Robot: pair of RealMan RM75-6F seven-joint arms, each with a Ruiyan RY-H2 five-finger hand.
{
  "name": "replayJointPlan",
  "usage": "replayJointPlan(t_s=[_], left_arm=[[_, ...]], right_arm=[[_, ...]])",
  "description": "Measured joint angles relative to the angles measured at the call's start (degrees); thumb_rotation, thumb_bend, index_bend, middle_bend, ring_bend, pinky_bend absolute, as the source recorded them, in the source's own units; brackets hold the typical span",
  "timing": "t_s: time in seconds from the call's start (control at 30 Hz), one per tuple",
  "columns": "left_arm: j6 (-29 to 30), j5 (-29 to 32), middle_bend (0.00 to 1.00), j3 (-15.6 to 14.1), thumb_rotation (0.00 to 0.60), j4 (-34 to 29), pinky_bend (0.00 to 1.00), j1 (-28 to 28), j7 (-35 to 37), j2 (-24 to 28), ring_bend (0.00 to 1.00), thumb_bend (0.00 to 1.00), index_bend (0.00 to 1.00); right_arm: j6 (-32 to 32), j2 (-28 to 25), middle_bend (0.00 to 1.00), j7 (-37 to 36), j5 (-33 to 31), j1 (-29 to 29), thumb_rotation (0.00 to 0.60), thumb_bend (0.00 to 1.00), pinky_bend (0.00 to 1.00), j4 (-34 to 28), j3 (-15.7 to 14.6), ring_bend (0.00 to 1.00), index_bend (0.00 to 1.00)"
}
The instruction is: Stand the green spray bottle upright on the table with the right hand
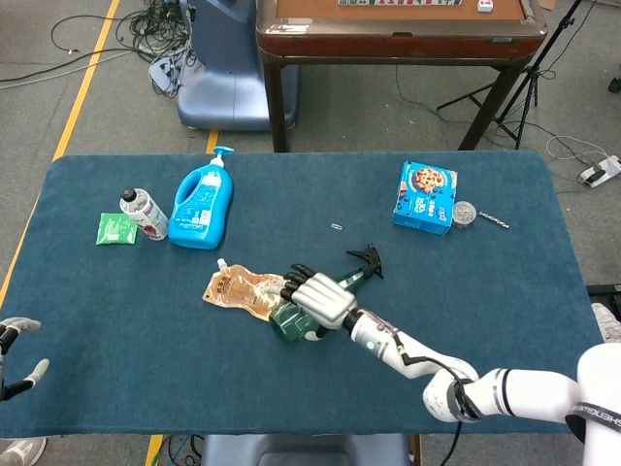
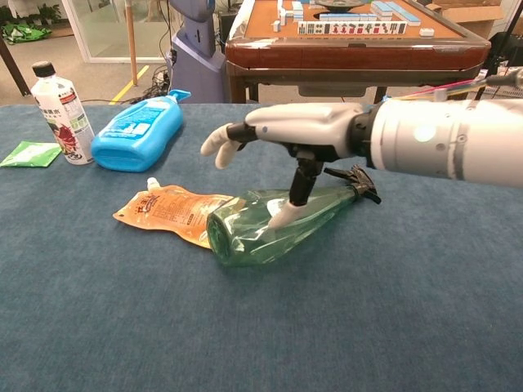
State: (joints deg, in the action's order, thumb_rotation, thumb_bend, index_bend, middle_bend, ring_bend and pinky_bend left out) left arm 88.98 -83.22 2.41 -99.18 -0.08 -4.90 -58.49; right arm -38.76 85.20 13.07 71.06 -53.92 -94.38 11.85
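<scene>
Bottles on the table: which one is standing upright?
Only the small white bottle with the black cap, at the far left beside the green packet. The blue detergent bottle and green spray bottle both lie on their sides.

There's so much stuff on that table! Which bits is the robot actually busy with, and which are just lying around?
In the job:
- green spray bottle, lying on its side
- right robot hand, over the bottle, thumb not touching it

Just lying about:
- orange pouch
- blue detergent bottle
- white bottle
- green packet
- blue cookie box
- left robot hand, idle at the table edge
</scene>
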Motion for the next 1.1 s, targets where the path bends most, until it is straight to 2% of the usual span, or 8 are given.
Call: replayJointPlan(t_s=[0.17,0.4,0.57,0.77,1.1], left_arm=[[-0.28,0.19,0.31,-0.16,0.600,0.06,0.16,0.10,0.09,0.12,0.29,0.26,0.35],[-0.37,0.38,0.31,-0.25,0.600,0.51,0.16,0.31,0.65,0.26,0.29,0.26,0.35],[-0.25,0.11,0.31,-0.31,0.600,0.83,0.16,0.41,1.32,0.39,0.29,0.26,0.36],[-0.05,0.31,0.31,-0.23,0.600,1.40,0.16,0.66,2.08,0.27,0.29,0.26,0.36],[-0.29,-0.24,0.31,-0.23,0.600,1.60,0.16,0.39,1.96,-0.04,0.29,0.26,0.36]], right_arm=[[2.37,3.70,0.21,0.26,-2.50,-3.32,0.600,0.04,0.08,2.48,0.45,0.12,0.14],[4.54,6.99,0.22,4.20,-7.64,-7.66,0.600,0.03,0.08,5.42,-0.25,0.12,0.14],[4.85,7.83,0.29,6.72,-10.64,-9.33,0.600,0.03,0.08,6.23,-1.53,0.12,0.14],[2.96,5.93,0.37,8.26,-10.35,-8.84,0.600,0.03,0.08,3.97,-4.52,0.12,0.14],[-0.98,-0.79,0.45,7.37,-2.94,-4.52,0.600,0.04,0.08,-0.65,-9.65,0.12,0.19]])
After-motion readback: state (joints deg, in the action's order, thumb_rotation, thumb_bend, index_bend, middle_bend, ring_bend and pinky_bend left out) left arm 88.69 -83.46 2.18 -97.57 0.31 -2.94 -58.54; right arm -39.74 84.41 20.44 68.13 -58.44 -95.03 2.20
